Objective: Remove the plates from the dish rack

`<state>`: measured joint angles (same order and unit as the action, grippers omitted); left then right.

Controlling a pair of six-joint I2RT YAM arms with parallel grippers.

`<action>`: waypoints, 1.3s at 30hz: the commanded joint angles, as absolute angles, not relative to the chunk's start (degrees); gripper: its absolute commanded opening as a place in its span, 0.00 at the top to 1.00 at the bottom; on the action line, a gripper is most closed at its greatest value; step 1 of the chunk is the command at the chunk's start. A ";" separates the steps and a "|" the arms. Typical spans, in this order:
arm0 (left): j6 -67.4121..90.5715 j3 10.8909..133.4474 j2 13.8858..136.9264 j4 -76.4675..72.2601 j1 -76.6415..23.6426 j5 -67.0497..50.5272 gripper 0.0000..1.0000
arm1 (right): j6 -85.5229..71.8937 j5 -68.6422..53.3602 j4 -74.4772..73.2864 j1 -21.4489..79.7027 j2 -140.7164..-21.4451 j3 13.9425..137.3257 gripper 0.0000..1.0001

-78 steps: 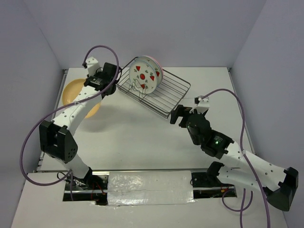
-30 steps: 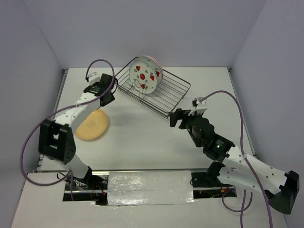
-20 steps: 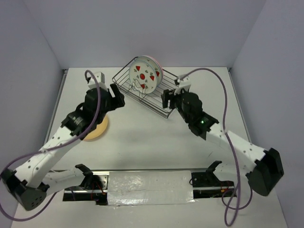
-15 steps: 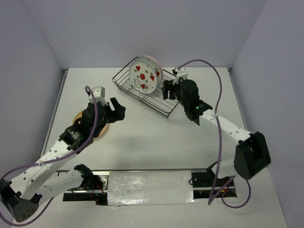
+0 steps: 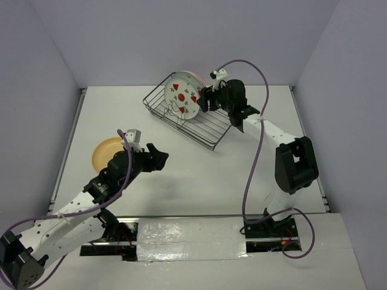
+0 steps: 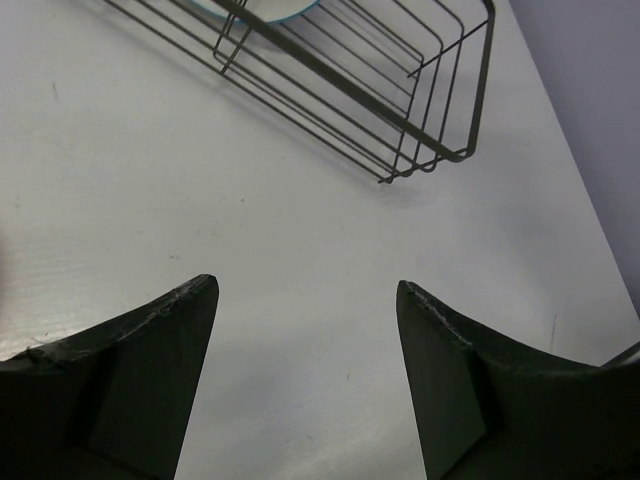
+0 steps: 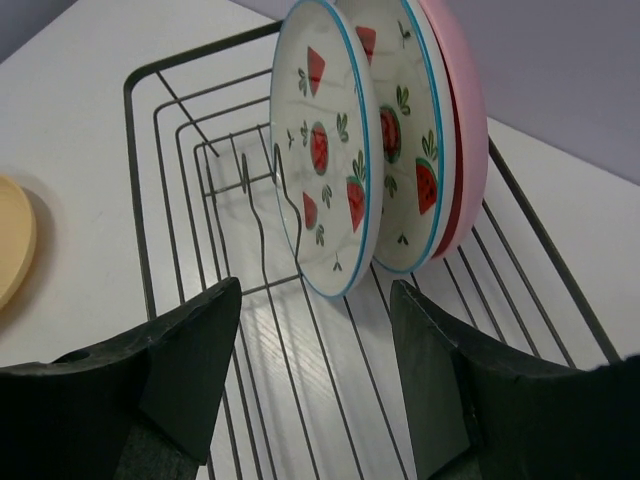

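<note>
The dark wire dish rack stands at the back centre of the table. Three plates stand on edge in it: a white fruit-print plate in front, a second fruit-print plate behind it, and a pink plate at the back. A tan-orange plate lies flat on the table to the left. My right gripper hovers open over the rack floor, just short of the front plate's lower rim. My left gripper is open over bare table, right of the tan-orange plate.
The left wrist view shows the rack's near right corner ahead of the open fingers. Purple-grey walls enclose the table on three sides. A foil-covered strip runs along the near edge between the arm bases.
The left arm let go of the tan-orange plate on the table and pulled back toward the centre, opening. The right arm swung up to the rack beside the plates, its jaws narrowing somewhat.
</note>
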<state>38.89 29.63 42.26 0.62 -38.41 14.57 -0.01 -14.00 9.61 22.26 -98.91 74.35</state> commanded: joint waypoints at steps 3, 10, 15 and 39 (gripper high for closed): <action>36.91 28.48 40.79 -7.91 -38.67 13.27 0.16 | 1.93 -17.40 10.28 21.71 -104.05 81.99 0.32; 37.70 26.54 37.01 -7.21 -38.76 15.90 0.16 | 2.46 -16.61 9.14 21.27 -109.68 87.45 0.33; 38.06 25.84 35.68 -7.47 -38.67 15.82 0.15 | 4.04 -15.64 7.65 21.18 -113.11 91.14 0.33; 39.46 24.79 33.75 -8.44 -38.67 13.97 0.16 | 1.59 -21.00 7.30 20.65 -123.31 99.66 0.53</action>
